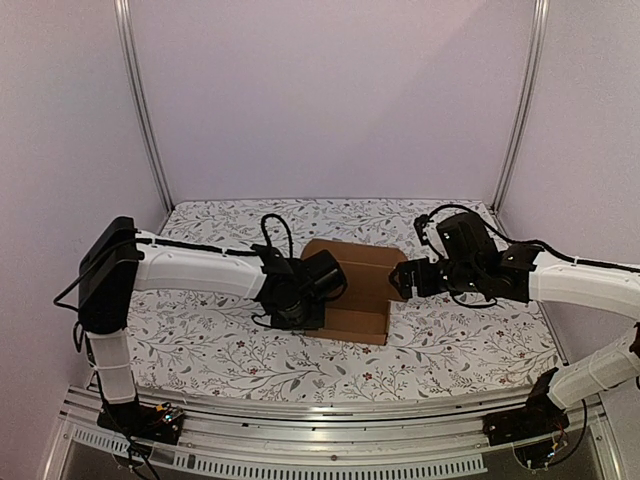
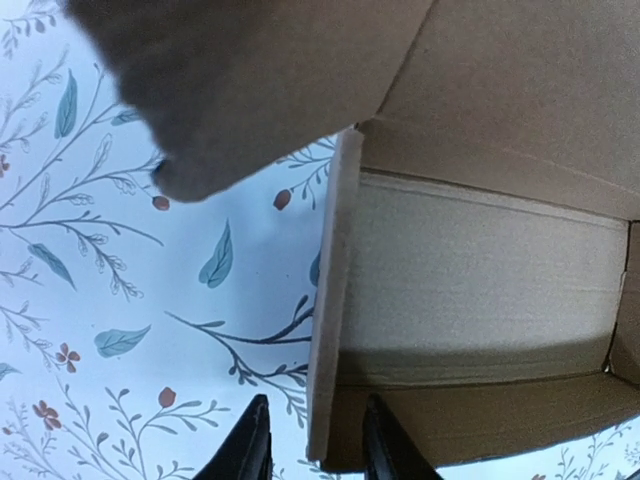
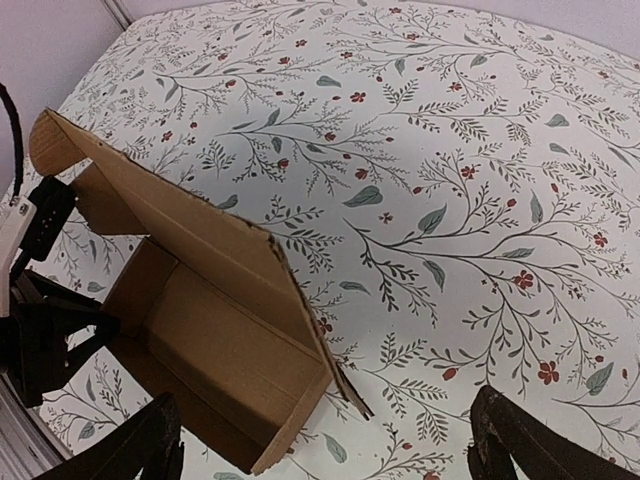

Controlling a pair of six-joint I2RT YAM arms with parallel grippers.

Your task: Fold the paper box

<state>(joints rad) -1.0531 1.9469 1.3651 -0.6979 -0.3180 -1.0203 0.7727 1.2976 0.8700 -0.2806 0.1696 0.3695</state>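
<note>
left wrist only: paper box (image 2: 480, 270) wall between left tool (image 2: 315, 435) fingers

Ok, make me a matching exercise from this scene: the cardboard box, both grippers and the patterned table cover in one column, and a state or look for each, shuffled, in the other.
Column one
1. plain brown cardboard paper box
2. left gripper
3. right gripper
4. floral-patterned table cover

Column two
A. wide open, gripping nothing
B. slightly open, straddling one box wall
C. partly folded, walls up, top open
D. white with leafy sprigs and small red flowers

Pairs: 1-C, 2-B, 3-A, 4-D
</note>
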